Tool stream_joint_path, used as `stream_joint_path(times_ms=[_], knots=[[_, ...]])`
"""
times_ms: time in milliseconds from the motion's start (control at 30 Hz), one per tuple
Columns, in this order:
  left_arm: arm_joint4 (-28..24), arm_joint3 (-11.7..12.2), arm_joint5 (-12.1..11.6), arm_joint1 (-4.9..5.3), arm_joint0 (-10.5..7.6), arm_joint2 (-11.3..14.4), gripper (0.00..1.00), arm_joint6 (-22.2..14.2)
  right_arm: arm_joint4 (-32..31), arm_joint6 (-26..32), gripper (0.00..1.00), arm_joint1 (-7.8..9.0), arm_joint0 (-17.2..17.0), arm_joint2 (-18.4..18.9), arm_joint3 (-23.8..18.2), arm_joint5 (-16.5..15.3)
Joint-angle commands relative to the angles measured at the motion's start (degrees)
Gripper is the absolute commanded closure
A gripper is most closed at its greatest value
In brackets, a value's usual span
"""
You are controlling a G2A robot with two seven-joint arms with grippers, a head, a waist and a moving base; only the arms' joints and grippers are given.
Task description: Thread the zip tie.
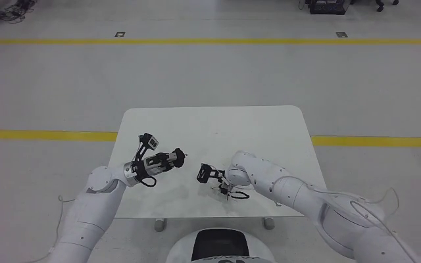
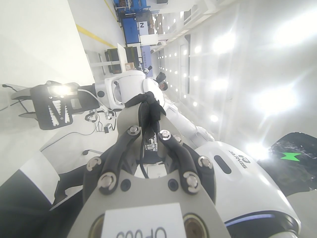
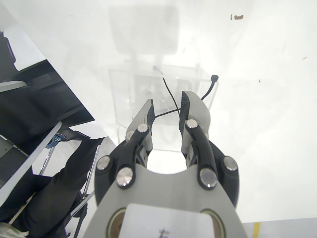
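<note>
Right jaws spread over zip tie (image 3: 169, 91) on clear box (image 3: 128, 87), white table (image 1: 263, 125); left jaws pressed together; yellow floor lines (image 1: 210, 41).

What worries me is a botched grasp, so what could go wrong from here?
1. The right gripper has its fingers open, with the thin zip tie crossing near their tips. Closing there may pinch it poorly and let it slip.
2. The zip tie seems to rest on a clear stand, which the fingers might nudge, shifting the tie.
</note>
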Motion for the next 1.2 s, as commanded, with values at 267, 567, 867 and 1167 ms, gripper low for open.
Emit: stream_joint_path(times_ms=[267,567,867,1167], knots=[[0.0,0.0,0.0,0.00,0.00,0.0,1.00,0.0,1.4,2.2,0.84,-1.85,0.1,0.0,2.8,0.0],[0.0,0.0,0.0,0.00,0.00,0.0,1.00,0.0,2.5,4.0,0.92,-3.08,0.1,0.0,4.1,0.0],[0.0,0.0,0.0,0.00,0.00,0.0,1.00,0.0,0.3,3.0,0.81,-3.04,0.2,0.0,3.5,0.0],[0.0,0.0,0.0,0.00,0.00,0.0,1.00,0.0,-0.4,2.8,0.80,-2.13,0.0,0.0,2.5,0.0]])
